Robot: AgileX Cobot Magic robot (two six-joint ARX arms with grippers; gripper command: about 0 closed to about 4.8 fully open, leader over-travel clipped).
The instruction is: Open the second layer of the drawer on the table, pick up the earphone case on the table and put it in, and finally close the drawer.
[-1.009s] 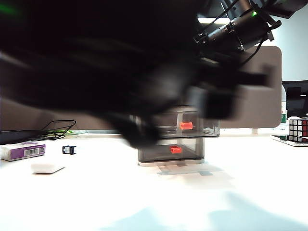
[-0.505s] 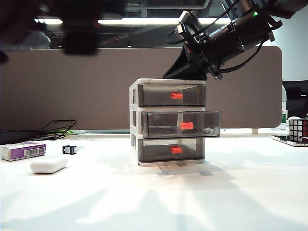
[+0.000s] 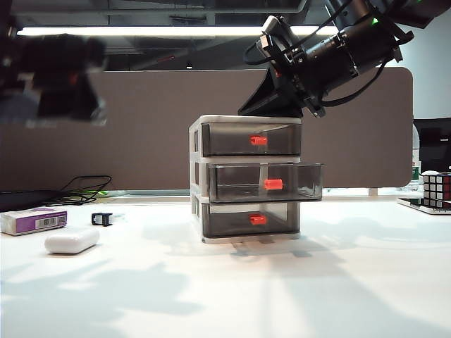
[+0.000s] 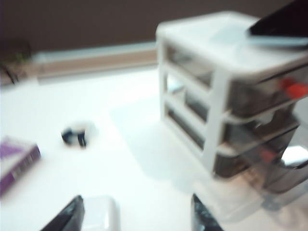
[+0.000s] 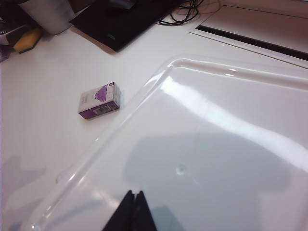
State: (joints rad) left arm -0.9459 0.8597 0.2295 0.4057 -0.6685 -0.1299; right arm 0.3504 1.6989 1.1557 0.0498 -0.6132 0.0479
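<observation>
The small white pill-shaped earphone case lies flat on the plain white table, its long axis roughly side to side in the exterior view, well below the left claw, which hangs blurred high over that end of the table. In the left wrist view the case sits just ahead of the left claw, close inside one dark fingertip, with the jaws standing apart around empty air and touching nothing. This arm is plainly the nearer one, so the pick looks to be its job: a descent, with the jaws closing across the case's short width. Farther from that claw stands the white-framed cabinet of three smoky grey drawers; its middle drawer with the red-orange handle is already pulled out. The right claw rests on the cabinet's top, its fingers pressed together, holding nothing.
</observation>
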